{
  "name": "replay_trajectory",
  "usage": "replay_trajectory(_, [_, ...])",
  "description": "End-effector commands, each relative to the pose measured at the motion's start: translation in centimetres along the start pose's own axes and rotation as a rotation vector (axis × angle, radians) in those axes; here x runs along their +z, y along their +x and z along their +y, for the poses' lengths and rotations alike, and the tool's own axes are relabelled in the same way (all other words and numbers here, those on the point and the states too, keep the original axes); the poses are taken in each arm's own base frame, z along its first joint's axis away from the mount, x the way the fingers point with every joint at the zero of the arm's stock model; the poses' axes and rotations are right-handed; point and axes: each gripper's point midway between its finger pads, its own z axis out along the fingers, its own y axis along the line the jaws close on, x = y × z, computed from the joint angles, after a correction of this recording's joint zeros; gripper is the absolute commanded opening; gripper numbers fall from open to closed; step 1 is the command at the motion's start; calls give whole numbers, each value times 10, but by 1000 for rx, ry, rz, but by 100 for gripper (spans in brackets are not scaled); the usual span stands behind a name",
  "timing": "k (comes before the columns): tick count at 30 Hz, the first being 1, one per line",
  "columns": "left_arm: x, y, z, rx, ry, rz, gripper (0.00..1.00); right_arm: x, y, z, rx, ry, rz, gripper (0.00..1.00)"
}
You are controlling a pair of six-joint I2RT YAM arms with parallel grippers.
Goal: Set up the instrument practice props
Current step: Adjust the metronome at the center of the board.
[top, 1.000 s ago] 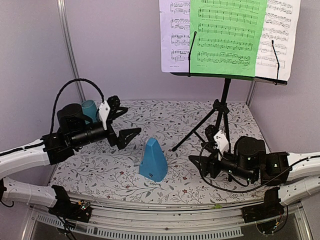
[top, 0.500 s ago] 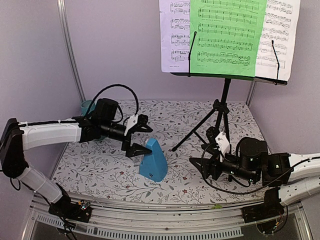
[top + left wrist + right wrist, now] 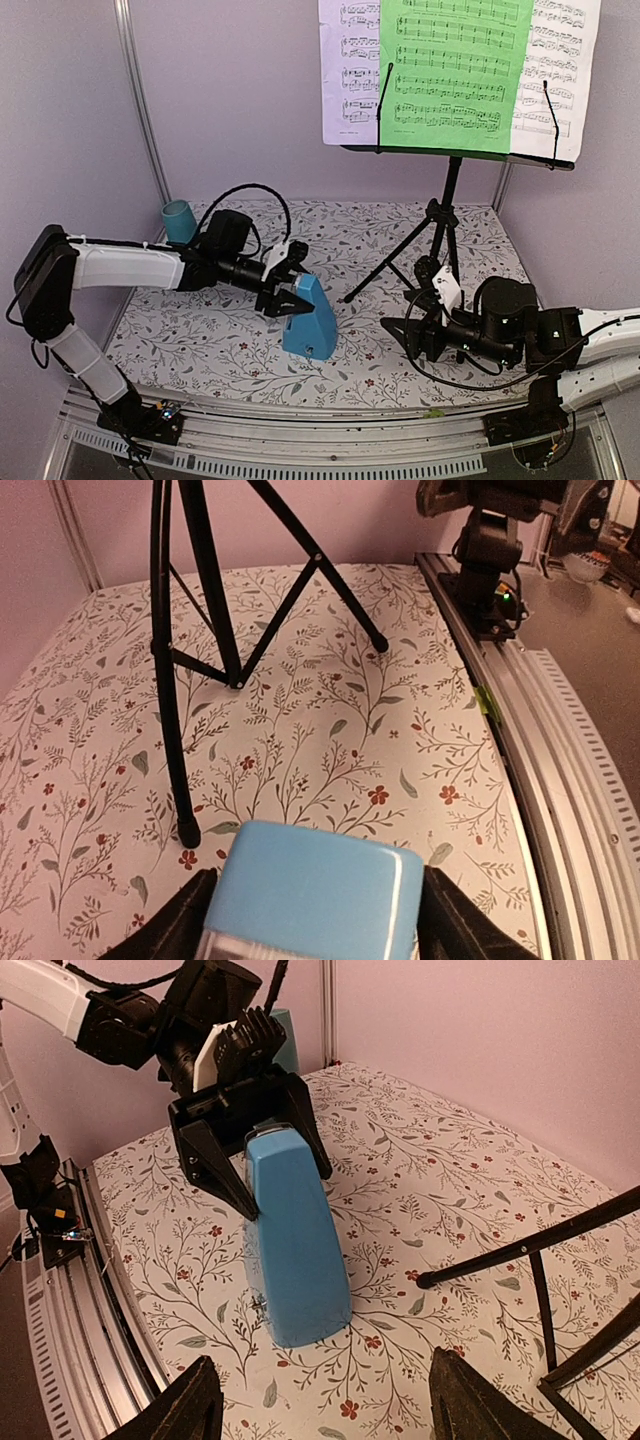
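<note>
The blue pyramid metronome stands upright on the floral table, left of centre. My left gripper is open with a finger on each side of the metronome's top, close against it; it also shows in the right wrist view. The black music stand stands at the back right, its desk holding a green sheet over white sheets. My right gripper is open and empty, low near the stand's legs, facing the metronome.
A teal cup stands at the back left corner, behind my left arm. The stand's tripod legs spread over the table's right half. A metal rail runs along the near edge. Purple walls close in the back and sides.
My left arm has swung from near the teal cup toward the centre and its fingers now straddle the metronome's top. The metronome has shifted slightly right. My right arm has barely moved.
</note>
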Motion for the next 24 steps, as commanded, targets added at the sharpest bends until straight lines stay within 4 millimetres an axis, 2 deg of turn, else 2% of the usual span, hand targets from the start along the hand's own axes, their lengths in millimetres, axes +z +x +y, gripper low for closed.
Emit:
replay_trajectory(1, [0, -17, 6, 19, -264, -99, 62, -2, 0, -3, -3, 5, -12, 73])
replay_trajectory(3, [0, -19, 15, -12, -423, -116, 61, -1, 0, -4, 0, 10, -13, 73])
replay_trajectory(6, [4, -19, 14, -33, -540, -120, 60, 0, 0, -3, 3, 12, -12, 73])
replay_trajectory(9, [1, -20, 17, -76, -624, -132, 72, 1, 2, -3, 6, 10, -4, 73])
replay_trajectory(12, [11, -14, 6, -69, -544, -118, 85, 3, 4, -2, 10, 8, 2, 73])
replay_trajectory(15, [19, -6, -5, -45, -411, -106, 91, 4, 5, 0, 13, 4, 8, 73])
replay_trajectory(19, [23, 7, -17, -44, -174, -104, 91, 6, 7, 0, 16, 5, 15, 73])
replay_trajectory(24, [30, 13, -18, -52, -67, -59, 88, 6, 10, 0, 21, 6, 23, 73])
